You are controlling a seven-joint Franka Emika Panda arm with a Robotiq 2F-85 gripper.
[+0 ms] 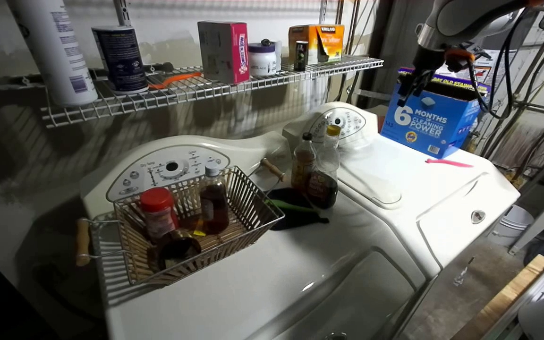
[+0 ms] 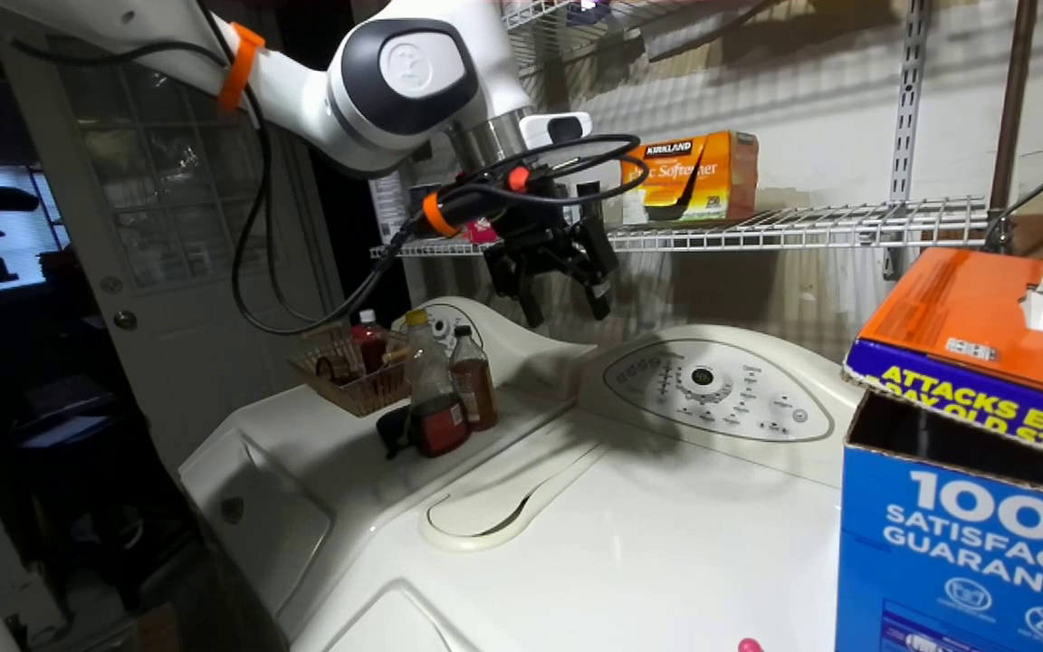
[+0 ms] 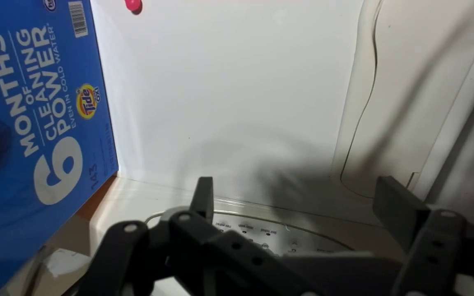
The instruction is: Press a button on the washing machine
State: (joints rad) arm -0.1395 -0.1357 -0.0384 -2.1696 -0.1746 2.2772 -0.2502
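The end effector (image 2: 565, 310) has its fingers (image 3: 203, 197) wide apart, holding nothing. The washing machine (image 2: 648, 534) and its button panel (image 2: 730, 400) are below it. This looks like lining up; next, it should go down and push there.

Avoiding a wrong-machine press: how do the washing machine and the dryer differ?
Load: the washing machine carries a blue box; the dryer carries a wire basket and a yellow-capped bottle.
Top: the washing machine has a long rounded panel on the dryer's side; the dryer's visible top shows none.
Light: the washing machine's top is mostly bright, the dryer's mostly shaded.
Shared: both are white, each with a dial on a rounded console.
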